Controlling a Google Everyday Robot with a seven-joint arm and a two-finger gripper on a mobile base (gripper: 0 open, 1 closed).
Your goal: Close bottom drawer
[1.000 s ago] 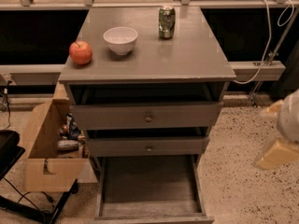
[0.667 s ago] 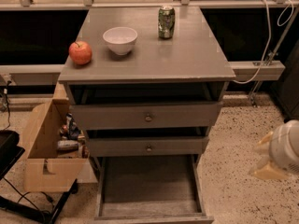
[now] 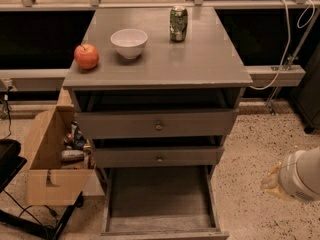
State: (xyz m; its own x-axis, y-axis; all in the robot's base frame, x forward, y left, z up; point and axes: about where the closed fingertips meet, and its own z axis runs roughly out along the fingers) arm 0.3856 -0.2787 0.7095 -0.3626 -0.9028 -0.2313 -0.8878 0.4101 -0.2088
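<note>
The bottom drawer (image 3: 159,204) of the grey cabinet is pulled far out, its long shallow tray open and empty; its front runs along the lower frame edge and the knob is out of view. The middle drawer (image 3: 159,156) and top drawer (image 3: 158,124) above it stand slightly out. My gripper (image 3: 292,178) shows as a white and tan shape at the right edge, low beside the cabinet and to the right of the open drawer, apart from it.
On the cabinet top (image 3: 200,59) sit a red apple (image 3: 86,56), a white bowl (image 3: 129,42) and a green can (image 3: 178,23). A cardboard box (image 3: 50,159) with clutter stands left of the cabinet. A black stand (image 3: 10,159) is at far left. Speckled floor (image 3: 250,144) lies to the right.
My gripper has dropped lower along the right edge of the view. The drawers and the things on top have not moved.
</note>
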